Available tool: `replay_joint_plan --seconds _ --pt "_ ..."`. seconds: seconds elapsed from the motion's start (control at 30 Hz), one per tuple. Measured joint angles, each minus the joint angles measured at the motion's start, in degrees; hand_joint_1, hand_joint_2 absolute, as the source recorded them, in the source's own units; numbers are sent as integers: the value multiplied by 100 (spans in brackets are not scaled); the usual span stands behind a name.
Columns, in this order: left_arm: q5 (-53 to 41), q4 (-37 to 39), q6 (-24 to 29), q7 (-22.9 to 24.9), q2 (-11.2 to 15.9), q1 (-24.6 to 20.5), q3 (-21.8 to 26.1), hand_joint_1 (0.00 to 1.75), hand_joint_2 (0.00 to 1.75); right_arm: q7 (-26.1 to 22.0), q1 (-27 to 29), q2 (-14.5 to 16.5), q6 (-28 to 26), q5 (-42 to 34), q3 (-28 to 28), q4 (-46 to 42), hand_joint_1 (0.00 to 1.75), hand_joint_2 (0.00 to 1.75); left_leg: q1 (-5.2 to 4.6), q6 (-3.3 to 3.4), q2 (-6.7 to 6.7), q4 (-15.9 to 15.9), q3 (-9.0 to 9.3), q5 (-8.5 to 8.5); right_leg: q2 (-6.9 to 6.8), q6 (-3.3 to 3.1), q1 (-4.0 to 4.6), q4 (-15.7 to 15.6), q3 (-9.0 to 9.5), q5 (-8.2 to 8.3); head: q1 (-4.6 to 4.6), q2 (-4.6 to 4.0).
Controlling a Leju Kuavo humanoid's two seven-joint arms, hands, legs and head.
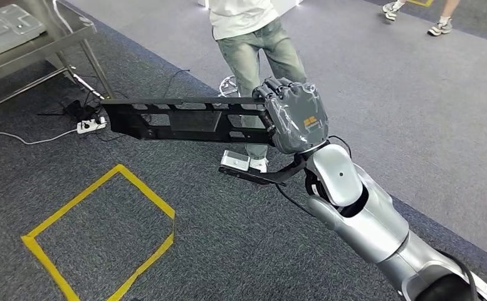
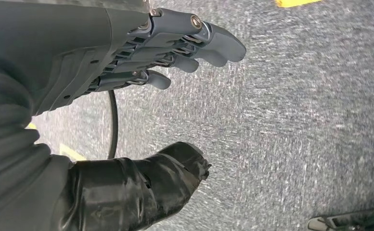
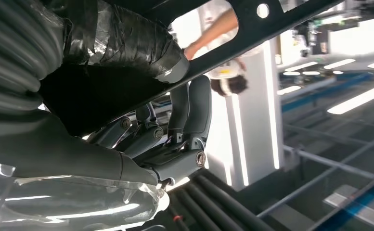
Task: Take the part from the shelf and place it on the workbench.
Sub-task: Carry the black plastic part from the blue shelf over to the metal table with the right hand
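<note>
Head view, right hand: the right hand (image 1: 296,116) is reaching out over the grey carpet floor (image 1: 240,238), and its fingers (image 1: 284,91) are closing around one end of the part (image 1: 184,119).
Head view, part: the long black part with cut-out openings is staying roughly level in the air, and it is pointing away from the hand toward the metal workbench (image 1: 21,44) at the upper left; its far end is near a workbench leg.
Head view, floor: a square of yellow tape (image 1: 103,226) is lying on the carpet below the part, and a white power strip (image 1: 91,125) is lying near the workbench leg.
Head view, person: a person in jeans (image 1: 259,56) is standing just behind the held part.
Left wrist view, left hand: the left hand (image 2: 141,96) is hanging over the carpet and holding nothing; its fingers (image 2: 189,43) are lying straight side by side, apart from the thumb.
Right wrist view, right hand: the right hand (image 3: 141,110) is gripping the black part (image 3: 252,29); the fingers (image 3: 194,110) are wrapping over its edge, and the thumb is pressing on the other side.
</note>
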Motion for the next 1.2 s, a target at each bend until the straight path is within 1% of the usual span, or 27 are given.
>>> replay_joint_plan --seconds 0.03,0.07,0.1,0.13,0.17,0.2,0.27,0.33,0.37,0.4,0.43,0.5,0.57,0.67,0.7,0.73,0.77,0.83,0.87,0.9,0.93,0.97,1.03,1.1,1.13,1.17,1.2 --pt "9 1 1 -13 -8 -5 -1 0 175 -7 -6 4 -7 -2 1 0 175 175 15 -24 -62 3 -21 3 94 -17 3 -182 75 41 -7 0" --pt "24 1 3 -28 -14 -5 -1 0 175 -13 -11 9 -14 -8 1 1 175 175 35 -54 -126 -4 -45 13 125 -25 8 -237 105 20 -13 0" --pt "40 2 5 -44 -14 -1 -1 0 175 -21 -15 14 -20 -19 1 1 175 175 44 -91 -197 -14 -59 25 75 -32 12 -290 128 21 -14 0" --pt "58 1 9 -59 -10 21 -1 0 175 -30 -17 21 -22 -35 1 3 175 175 59 -123 -201 -23 -66 28 2 -49 3 -321 160 31 -8 0" --pt "70 -2 11 -72 -7 39 -1 0 175 -37 -18 33 -23 -54 1 4 175 175 48 -155 -96 22 -87 -3 -68 -70 -15 -364 203 38 -18 0" --pt "77 -4 13 -79 -6 45 -1 0 175 -44 -24 44 -23 -74 1 5 175 175 39 -188 70 162 -156 -80 -142 -92 -38 -408 245 45 -28 0" --pt "86 -7 15 -89 -8 26 -2 0 175 -53 -35 63 -29 -111 1 8 175 175 52 -255 436 739 -462 -340 -291 -117 -46 -445 305 33 -53 0" --pt "90 -7 10 -90 -10 9 -2 0 175 -61 -37 63 -35 -134 2 19 175 175 97 -314 542 1354 -826 -530 -446 -117 -47 -439 327 1 -55 0" --pt "95 -7 1 -92 -11 13 -2 0 175 -68 -34 64 -35 -144 2 26 175 175 114 -335 564 1456 -905 -508 -522 -109 -51 -434 337 -18 -55 0" --pt "103 -7 -14 -100 -11 22 -2 0 175 -75 -30 65 -36 -154 3 32 175 175 127 -350 583 1362 -878 -399 -592 -97 -56 -425 350 -40 -54 0" --pt "116 -7 -32 -114 -11 31 -2 0 175 -81 -29 65 -37 -166 3 35 175 175 136 -359 620 1068 -734 -212 -660 -78 -61 -412 368 -66 -54 0" --pt "154 -8 -79 -159 -14 32 -2 0 175 -86 -42 69 -40 -180 3 36 175 175 116 -346 801 326 -349 86 -783 -20 -51 -380 409 -133 -55 0" --pt "197 -9 -131 -201 -23 18 -2 0 175 -85 -70 78 -45 -202 3 36 175 175 72 -268 898 -15 -171 141 -882 47 -18 -371 440 -187 -47 0" --pt "256 -9 -199 -229 -38 41 -2 0 175 -58 -102 88 -53 -341 3 35 175 175 70 -142 738 -22 -158 107 -988 136 0 -398 505 -249 -33 0" --pt "271 -9 -215 -237 -42 55 -2 0 175 -45 -109 89 -53 -403 2 34 175 175 79 -114 687 -31 -141 105 -948 165 -13 -347 503 -306 -27 0" --pt "287 -9 -226 -245 -44 61 -2 0 175 -35 -122 88 -49 -456 2 33 175 175 87 -91 637 -40 -124 103 -846 186 -27 -172 431 -417 -17 0" --pt "312 -9 -233 -258 -45 61 -2 0 175 -25 -140 87 -38 -506 1 32 175 175 86 -69 587 -44 -114 101 -707 196 -35 136 283 -572 -5 0" --pt "368 -9 -238 -289 -45 43 -2 0 175 -9 -169 84 2 -562 1 31 175 175 63 -36 467 -40 -111 89 -475 176 -22 948 -162 -869 9 0" --pt "396 -9 -238 -302 -45 37 -2 0 175 -3 -172 80 23 -576 1 32 175 175 50 -22 396 -37 -105 84 -422 155 -9 1215 -342 -898 11 0" --pt "411 -9 -238 -312 -45 35 -2 0 175 -1 -170 73 42 -581 1 33 175 175 38 -15 320 -35 -94 79 -388 125 5 1265 -426 -804 12 0" --pt "422 -9 -238 -317 -45 36 -2 0 175 -1 -168 65 54 -582 1 34 175 175 25 -12 240 -34 -77 75 -352 87 24 1087 -403 -607 11 0" --pt "429 -9 -237 -325 -46 39 -2 0 175 -1 -171 57 69 -582 1 34 175 175 15 -12 164 -35 -59 71 -283 37 41 735 -291 -351 12 0" --pt "454 -10 -226 -366 -66 37 -2 0 175 5 -199 50 113 -586 1 34 175 175 1 -26 28 -26 -56 63 -27 -56 53 7 -24 3 3 0" --pt "480 -11 -197 -436 -83 32 -2 0 175 22 -244 50 192 -613 2 33 175 175 24 -67 -97 -31 -86 67 86 -91 68 -297 104 64 6 0" --pt "491 -11 -185 -464 -80 33 -2 0 175 32 -261 49 234 -630 2 32 175 175 33 -98 -163 -44 -94 74 23 -93 66 -341 133 64 14 0" --pt "499 -13 -181 -483 -84 46 -2 0 175 41 -271 49 277 -646 3 33 175 175 36 -125 -153 -47 -100 73 -49 -99 58 -381 167 74 25 0" --pt "505 -16 -185 -492 -91 57 -2 0 175 48 -279 48 310 -661 3 33 175 175 25 -160 -45 -2 -120 40 -118 -110 39 -427 209 84 15 0"
